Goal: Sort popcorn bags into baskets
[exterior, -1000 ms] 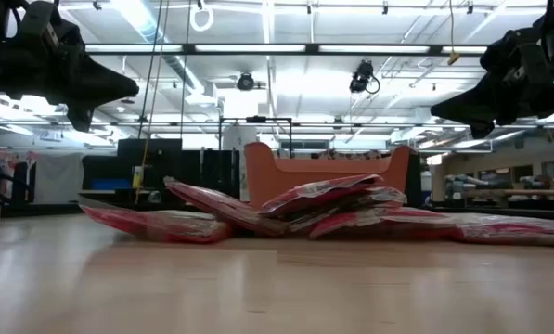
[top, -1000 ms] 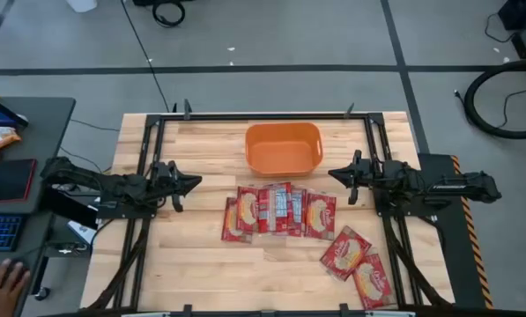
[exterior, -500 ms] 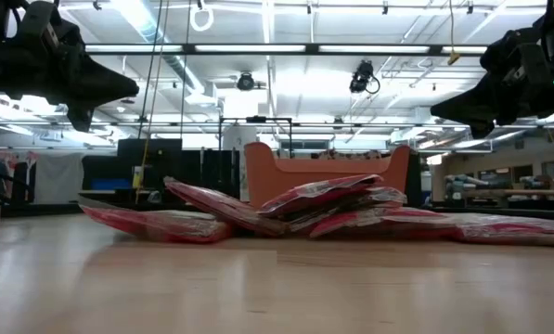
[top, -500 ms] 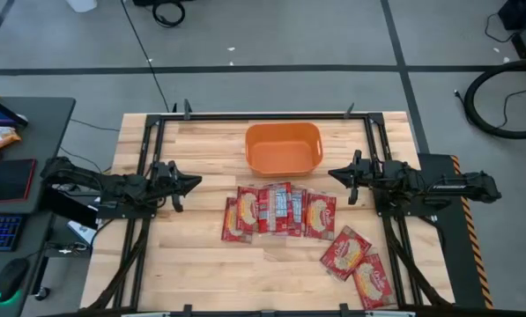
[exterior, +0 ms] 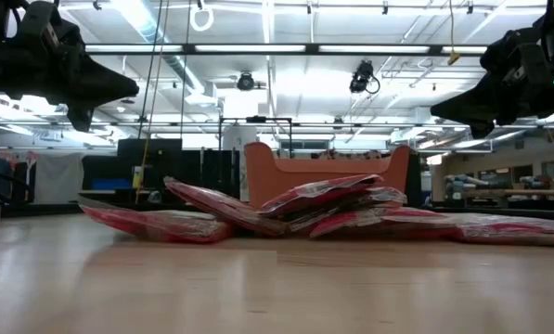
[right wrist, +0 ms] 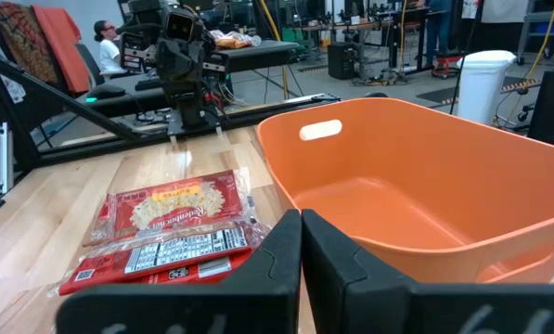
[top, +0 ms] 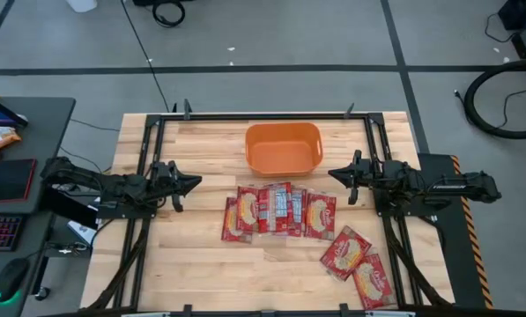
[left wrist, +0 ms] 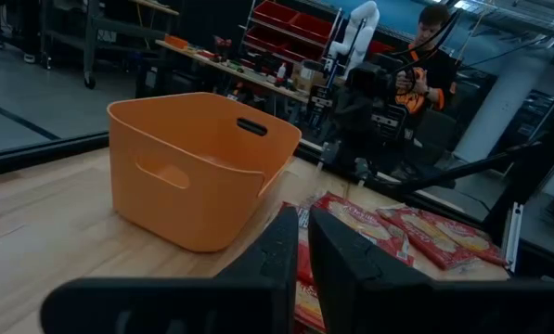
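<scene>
Two dark arms hang above the pale wooden slatted table point(top: 192, 255), one at each side, nothing between them and the goods. Between them, toward the far edge, sits the orange rectangular plastic tub point(top: 284, 148), holding nothing. Just in front of it the flat red popcorn packets point(top: 278, 211) overlap in a row, two more lying apart by the right corner. Left gripper point(top: 195, 183) and right gripper point(top: 334, 173) are both pinched closed, holding nothing.

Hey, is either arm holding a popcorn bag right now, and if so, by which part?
Nothing is held. The left gripper and right gripper hover shut and empty, apart from the popcorn bags.
</scene>
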`<state>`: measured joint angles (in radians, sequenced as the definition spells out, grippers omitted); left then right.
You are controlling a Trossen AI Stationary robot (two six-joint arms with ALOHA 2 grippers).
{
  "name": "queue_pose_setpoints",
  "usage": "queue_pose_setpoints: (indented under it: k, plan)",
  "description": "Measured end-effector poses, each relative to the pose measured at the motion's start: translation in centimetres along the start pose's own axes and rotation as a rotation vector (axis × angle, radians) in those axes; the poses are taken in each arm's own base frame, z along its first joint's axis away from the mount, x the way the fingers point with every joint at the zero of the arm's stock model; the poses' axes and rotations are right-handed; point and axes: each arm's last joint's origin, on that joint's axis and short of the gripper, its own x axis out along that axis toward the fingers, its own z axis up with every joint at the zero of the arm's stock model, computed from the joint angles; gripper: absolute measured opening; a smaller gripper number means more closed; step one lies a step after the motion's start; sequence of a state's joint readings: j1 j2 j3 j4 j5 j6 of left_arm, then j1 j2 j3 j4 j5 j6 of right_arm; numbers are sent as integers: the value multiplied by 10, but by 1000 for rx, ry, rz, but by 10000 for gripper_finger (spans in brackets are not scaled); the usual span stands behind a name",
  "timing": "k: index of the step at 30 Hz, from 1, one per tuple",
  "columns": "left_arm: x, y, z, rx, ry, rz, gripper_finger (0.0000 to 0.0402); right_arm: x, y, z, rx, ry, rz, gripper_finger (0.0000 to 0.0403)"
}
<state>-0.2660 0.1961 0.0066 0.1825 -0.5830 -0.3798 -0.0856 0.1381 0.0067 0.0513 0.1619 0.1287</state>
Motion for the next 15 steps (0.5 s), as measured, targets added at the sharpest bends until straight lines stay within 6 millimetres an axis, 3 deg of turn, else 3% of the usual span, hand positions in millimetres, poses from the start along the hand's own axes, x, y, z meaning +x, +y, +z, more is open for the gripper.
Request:
queue_pose_setpoints:
  k: [15]
  plan:
    - [0,-3,1,-133,23,-95,36,0,0,0,0,0,0,17]
